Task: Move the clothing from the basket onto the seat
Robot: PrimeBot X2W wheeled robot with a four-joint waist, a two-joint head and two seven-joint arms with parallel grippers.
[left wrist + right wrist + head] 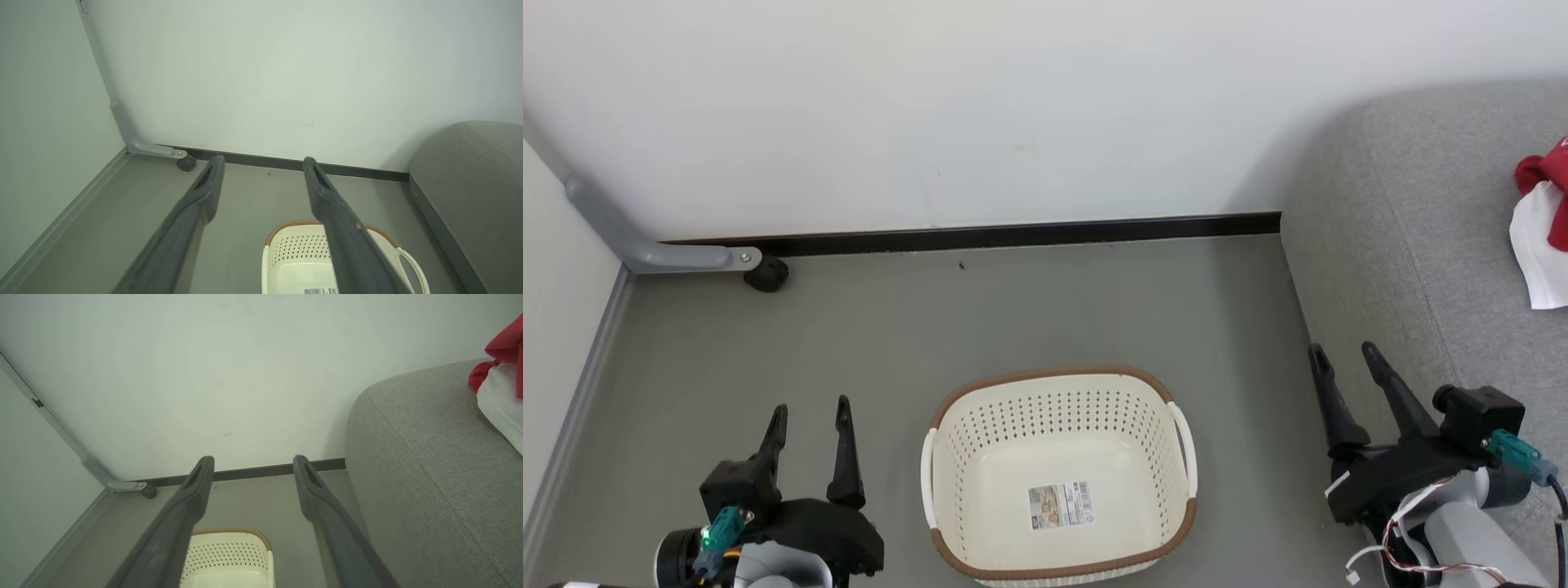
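The cream-white perforated plastic basket (1054,408), with a brown woven-look rim and white side handles, stands upright on the grey floor (931,327) between the two arms. Its inside is bare down to the paper label (1058,505) on its bottom. The bright red soft fabric clothing (1542,171), with a white lining turned outward, lies bunched on the large light-grey upholstered seat (1405,245) at the right edge of the head view, well apart from the basket.

The left hand (812,406) hangs over the floor to the left of the basket, its two long dark fingers spread wide and gripping nothing. The right hand (1342,349) is at the seat's rounded near edge, to the right of the basket; its fingers are also spread wide and free. Behind them a white wall (1013,106) meets the floor along a black skirting strip (1029,235). In the far left corner a grey metal leg ends in a small black caster (766,273).
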